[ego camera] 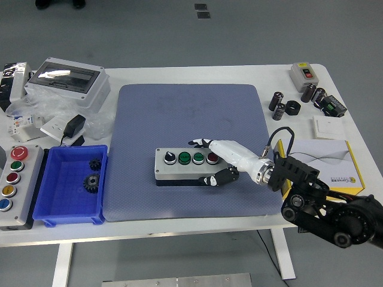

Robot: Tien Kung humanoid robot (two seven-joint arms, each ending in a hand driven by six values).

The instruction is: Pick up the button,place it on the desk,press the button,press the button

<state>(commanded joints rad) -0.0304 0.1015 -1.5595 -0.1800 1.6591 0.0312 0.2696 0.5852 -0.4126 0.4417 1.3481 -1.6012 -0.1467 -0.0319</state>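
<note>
Grey rectangular button box with one black knob, two green buttons and one red, lying flat on the blue-grey textured mat, near its front centre. Right hand, glossy white shell with black fingertips, clamped on the box's right end: fingers over the top edge, thumb at the front face. Blue plastic bin holding dark gears sits left of mat on white table.

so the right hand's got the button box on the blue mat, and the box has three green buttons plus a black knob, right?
Not quite. In the head view the button box carries two green buttons, one red button and the black knob. The rest holds: the right hand grips the box's right end on the blue mat.
</note>
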